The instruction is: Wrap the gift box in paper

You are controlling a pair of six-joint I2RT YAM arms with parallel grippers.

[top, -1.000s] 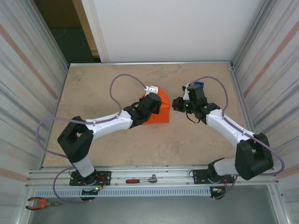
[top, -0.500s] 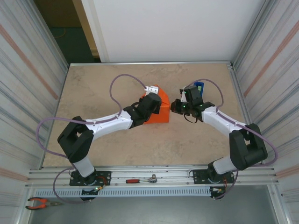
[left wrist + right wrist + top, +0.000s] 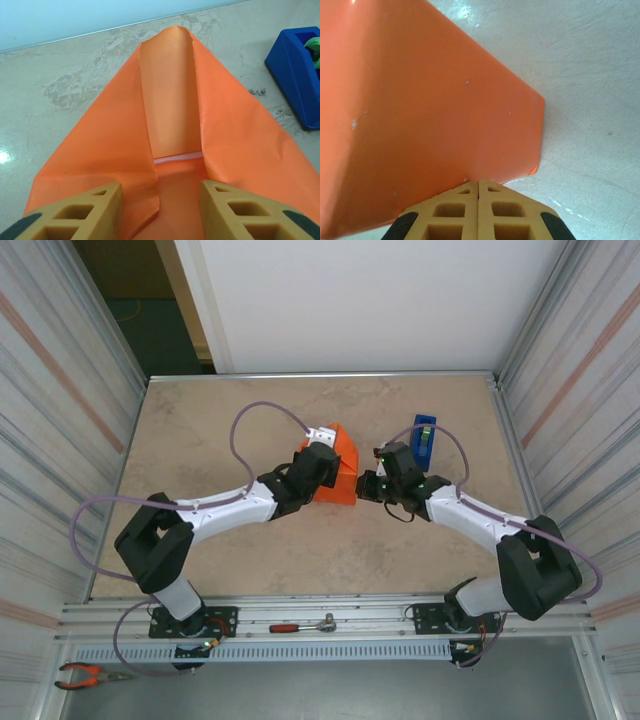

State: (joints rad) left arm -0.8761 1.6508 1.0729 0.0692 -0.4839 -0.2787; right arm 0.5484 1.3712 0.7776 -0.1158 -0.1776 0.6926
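Table point(image 3: 200, 430): beige, with the work at centre frame in the top view.

The paper point(image 3: 346, 452): orange, already folded into a boxy parcel just left of centre. In the left wrist view its far end is drawn into a triangular flap, and a pale paper edge shows between the folds.

Change: my right gripper point(image 3: 478, 199) no longer hides the blue tape dispenser point(image 3: 423, 440), which now stands uncovered at upper right. It has come in low against the parcel's right side, fingers pressed together and holding nothing.

My left gripper point(image 3: 160, 200) sits on top of the parcel, fingers half apart, with paper between them and no pinch visible.

Judgement: wrapping is well along. The right tip looks placed to crease or steady that side edge.
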